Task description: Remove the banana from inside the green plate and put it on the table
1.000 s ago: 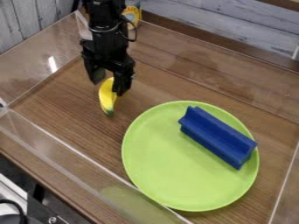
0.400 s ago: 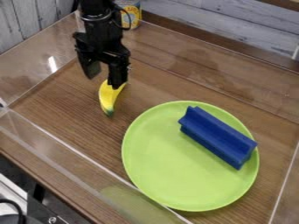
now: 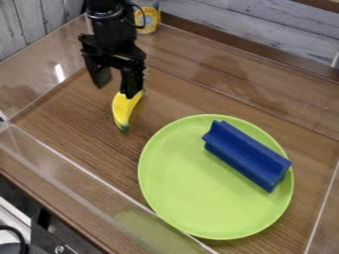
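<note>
Since the earlier frame the gripper (image 3: 114, 84) has lifted off the banana (image 3: 123, 110) and now hangs just above it, its two black fingers spread apart with nothing between them. That small yellow banana lies flat on the brown wooden bench (image 3: 199, 79), just to the left of the green plate (image 3: 185, 189) and not touching its rim. It rests there because the job was to take it out of the plate and set it down on the wood, and that looks finished. A blue block (image 3: 247, 154) sits on the right side of the plate, slanted across it. Clear plastic walls ring the bench. The black arm comes down from the top left of the view, its wrist straight and the gripper pointing directly downward over the upper end of the banana. A yellow can (image 3: 145, 17) stands behind the arm, partly hidden.
</note>
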Controlling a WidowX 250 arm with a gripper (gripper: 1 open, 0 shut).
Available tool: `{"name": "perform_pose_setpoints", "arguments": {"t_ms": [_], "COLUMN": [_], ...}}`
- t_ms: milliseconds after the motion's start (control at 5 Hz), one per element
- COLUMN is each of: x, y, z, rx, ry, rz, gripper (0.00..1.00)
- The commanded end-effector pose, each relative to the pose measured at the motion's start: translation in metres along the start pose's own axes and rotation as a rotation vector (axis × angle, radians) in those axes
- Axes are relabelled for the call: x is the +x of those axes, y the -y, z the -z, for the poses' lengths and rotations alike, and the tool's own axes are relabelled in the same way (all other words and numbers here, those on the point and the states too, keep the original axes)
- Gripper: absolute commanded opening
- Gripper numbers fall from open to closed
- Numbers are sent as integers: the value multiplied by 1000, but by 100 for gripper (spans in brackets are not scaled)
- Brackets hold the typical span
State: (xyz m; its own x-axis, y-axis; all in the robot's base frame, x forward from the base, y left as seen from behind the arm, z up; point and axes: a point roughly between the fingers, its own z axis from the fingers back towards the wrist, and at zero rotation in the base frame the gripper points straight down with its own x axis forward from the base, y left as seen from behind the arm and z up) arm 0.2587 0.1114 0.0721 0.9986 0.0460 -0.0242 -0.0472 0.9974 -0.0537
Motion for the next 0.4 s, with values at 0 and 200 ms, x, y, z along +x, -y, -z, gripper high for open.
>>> {"name": "perform_pose_setpoints", "arguments": {"t_ms": [0,200], "x": [4,3], "y": [-4,-3], "z": [-25,-26], "rx": [21,10], "ry": [70,64], "rz": [-20,-32], "gripper": [100,100]}}
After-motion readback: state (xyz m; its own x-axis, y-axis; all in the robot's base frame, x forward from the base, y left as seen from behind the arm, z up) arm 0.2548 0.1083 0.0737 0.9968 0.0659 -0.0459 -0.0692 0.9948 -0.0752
